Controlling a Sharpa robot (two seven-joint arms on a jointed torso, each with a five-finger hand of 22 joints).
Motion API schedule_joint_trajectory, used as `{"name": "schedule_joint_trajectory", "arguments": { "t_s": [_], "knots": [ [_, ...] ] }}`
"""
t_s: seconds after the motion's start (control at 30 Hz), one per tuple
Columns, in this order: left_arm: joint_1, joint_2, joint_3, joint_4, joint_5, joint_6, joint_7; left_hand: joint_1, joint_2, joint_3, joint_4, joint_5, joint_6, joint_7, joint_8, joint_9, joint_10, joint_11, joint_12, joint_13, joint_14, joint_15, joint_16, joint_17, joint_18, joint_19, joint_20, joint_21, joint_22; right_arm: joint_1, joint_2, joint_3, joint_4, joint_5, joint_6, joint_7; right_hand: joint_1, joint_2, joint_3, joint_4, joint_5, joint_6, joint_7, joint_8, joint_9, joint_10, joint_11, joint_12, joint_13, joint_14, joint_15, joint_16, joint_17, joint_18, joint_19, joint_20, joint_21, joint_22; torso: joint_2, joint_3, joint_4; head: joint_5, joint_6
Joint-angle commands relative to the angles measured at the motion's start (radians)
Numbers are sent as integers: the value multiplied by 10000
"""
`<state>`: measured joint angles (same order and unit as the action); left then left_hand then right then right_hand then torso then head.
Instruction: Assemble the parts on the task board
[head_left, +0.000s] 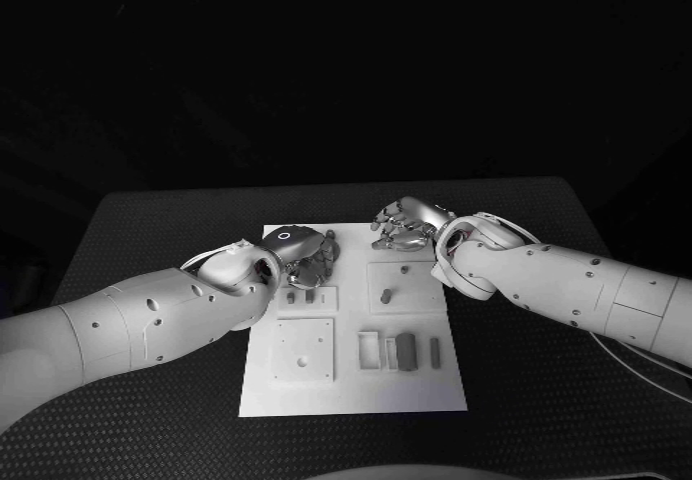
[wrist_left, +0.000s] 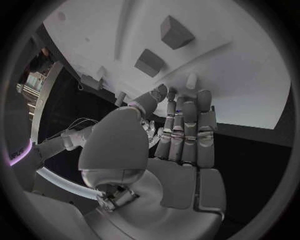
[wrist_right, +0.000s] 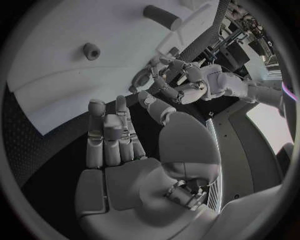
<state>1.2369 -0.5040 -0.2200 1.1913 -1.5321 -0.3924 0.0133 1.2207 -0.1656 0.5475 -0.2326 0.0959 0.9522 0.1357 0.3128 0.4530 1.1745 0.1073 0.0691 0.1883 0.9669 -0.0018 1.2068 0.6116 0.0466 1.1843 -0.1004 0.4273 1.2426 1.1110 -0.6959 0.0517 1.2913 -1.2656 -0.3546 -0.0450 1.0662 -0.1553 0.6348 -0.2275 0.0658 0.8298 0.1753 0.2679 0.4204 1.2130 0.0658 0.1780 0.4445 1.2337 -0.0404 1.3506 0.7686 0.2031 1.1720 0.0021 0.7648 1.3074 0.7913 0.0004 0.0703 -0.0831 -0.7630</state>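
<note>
- Task board (head_left: 353, 395): a white plate in the middle of the black table (head_left: 144, 230), carrying several recessed panels. Small grey parts (head_left: 397, 350) lie in a row on its near half; several pegs stand in panels at mid-board.
- Left hand (head_left: 306, 257): over the board's far left corner. In the left wrist view the fingers (wrist_left: 187, 135) lie curled side by side, the thumb apart, nothing held.
- Right hand (head_left: 407, 225): over the board's far edge, right of centre. In the right wrist view its fingers (wrist_right: 109, 137) are bent and together, the palm bare; it holds nothing.
- Step in hand, as judged: both hands are poised at the far edge and no part is grasped, so selection of a part comes first.
- Technique: bring one hand back over the near row, descend vertically onto a single part, and pinch it by its long sides; neighbours lie close and could be nudged. The other hand is best kept clear of the board.
</note>
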Motion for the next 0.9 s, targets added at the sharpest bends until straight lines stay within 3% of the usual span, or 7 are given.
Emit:
{"name": "schedule_joint_trajectory", "arguments": {
  "t_s": [0.03,0.57,0.9],
  "knots": [
    [-2,41,10,4,-73,-202,79,-124,-9,81,6,3,-58,15,-51,-6,-1,32,9,30,91,14,92,38,708,94,-4,102,77,-5,8,2,8,-28,5,64,-22,42,0,-36,12,-17,62,57,-10,10,59,67,16,-51,4,-28,-7,587,-20,-72,-26,204,-2,2,-6,1,1],
    [-12,8,17,66,38,-921,158,-113,-92,127,-56,-7,-41,-26,-17,20,244,-74,89,193,300,-91,417,153,799,351,-88,334,419,-5,8,2,-8,-27,22,56,-22,45,1,-41,12,-17,61,59,-11,11,58,68,16,-51,3,-27,-7,587,-18,-74,-25,203,-3,8,-4,-5,3],
    [-13,108,16,-9,66,-357,-38,-188,-141,107,-45,-31,36,-12,34,50,222,-79,53,261,342,-97,469,159,804,403,-104,360,509,-5,35,2,-23,-26,43,54,-22,47,2,-44,12,-17,61,60,-12,11,58,69,17,-51,3,-26,-7,587,-17,-75,-25,203,0,3,5,-17,-15]
  ]
}}
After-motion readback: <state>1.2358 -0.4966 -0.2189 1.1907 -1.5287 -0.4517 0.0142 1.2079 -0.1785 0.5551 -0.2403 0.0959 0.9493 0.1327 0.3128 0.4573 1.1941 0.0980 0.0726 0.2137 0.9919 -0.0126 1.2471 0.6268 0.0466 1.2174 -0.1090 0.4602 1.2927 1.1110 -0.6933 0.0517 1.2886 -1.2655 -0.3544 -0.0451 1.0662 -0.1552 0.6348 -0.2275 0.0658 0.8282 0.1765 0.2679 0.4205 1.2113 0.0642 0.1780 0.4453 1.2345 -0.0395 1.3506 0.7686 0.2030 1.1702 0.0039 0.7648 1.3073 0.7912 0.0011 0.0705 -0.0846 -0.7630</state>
